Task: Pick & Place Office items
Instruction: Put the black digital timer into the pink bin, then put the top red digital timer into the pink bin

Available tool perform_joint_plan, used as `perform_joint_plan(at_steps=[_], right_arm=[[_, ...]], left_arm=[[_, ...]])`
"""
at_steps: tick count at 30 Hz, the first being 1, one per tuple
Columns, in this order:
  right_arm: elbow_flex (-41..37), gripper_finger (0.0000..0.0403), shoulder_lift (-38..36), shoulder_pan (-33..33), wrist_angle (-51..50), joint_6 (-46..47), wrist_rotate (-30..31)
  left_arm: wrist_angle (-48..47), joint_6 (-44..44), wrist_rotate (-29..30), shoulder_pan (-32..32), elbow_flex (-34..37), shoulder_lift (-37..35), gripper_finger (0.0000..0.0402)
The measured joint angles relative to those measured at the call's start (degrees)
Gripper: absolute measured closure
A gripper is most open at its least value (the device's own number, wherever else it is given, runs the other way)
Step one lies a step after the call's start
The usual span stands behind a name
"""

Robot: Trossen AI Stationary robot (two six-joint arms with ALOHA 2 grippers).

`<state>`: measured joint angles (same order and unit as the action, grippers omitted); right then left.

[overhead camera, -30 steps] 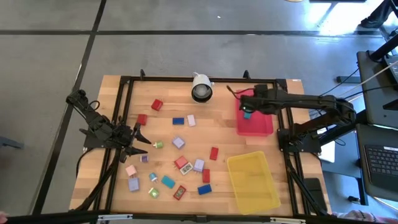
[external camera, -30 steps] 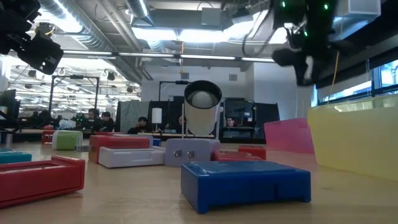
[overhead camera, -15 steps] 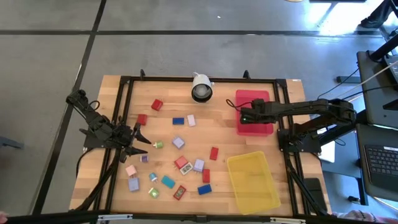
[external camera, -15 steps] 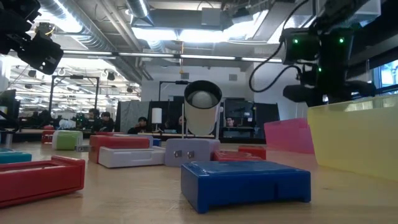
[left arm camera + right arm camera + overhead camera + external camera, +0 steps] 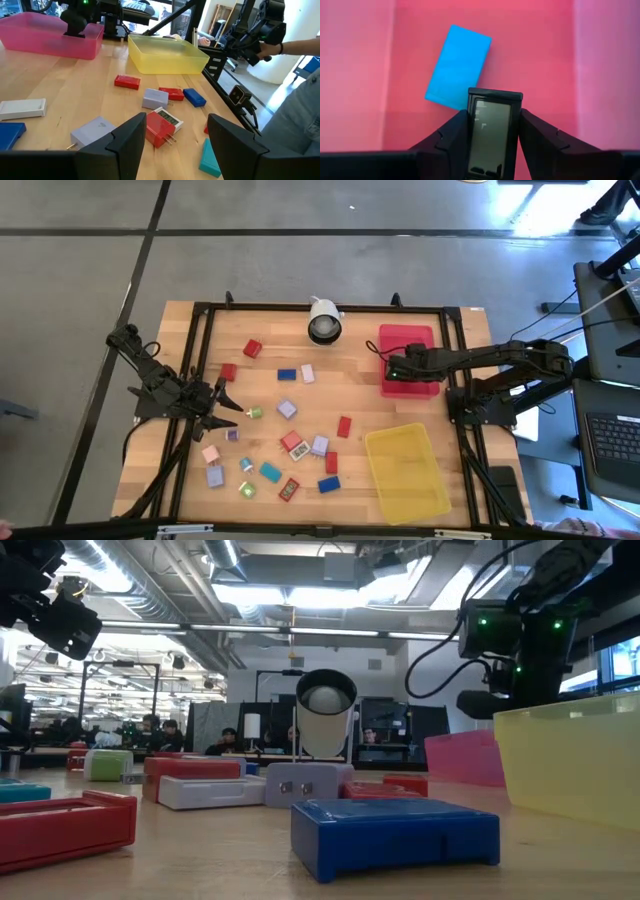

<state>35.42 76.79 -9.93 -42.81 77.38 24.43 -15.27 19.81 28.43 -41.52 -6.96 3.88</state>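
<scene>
Blue block (image 5: 458, 66) inside red tray (image 5: 425, 388)

A translucent red plastic tray (image 5: 408, 340) sits at the upper right of the pale striped wooden table (image 5: 360, 395); a translucent yellow plastic tray (image 5: 406, 473) lies lower right. A bright blue flat block (image 5: 458, 66) rests on the red tray floor. Across the table's middle and lower left lie small blocks: a red one (image 5: 252, 348), a dark blue one (image 5: 329, 484), a teal one (image 5: 270, 472), a lilac one (image 5: 287, 409) and a pink one (image 5: 210, 453). The round camera (image 5: 323, 320) is white.
</scene>
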Motion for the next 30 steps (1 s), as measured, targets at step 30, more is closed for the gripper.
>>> perform_joint_plan(at_steps=[30], right_arm=[[24.8,0.0150,-0.1,2.8,-0.8,-10.1,-7.5]], left_arm=[[0.0,0.0,0.0,0.0,0.0,0.0,0.0193]])
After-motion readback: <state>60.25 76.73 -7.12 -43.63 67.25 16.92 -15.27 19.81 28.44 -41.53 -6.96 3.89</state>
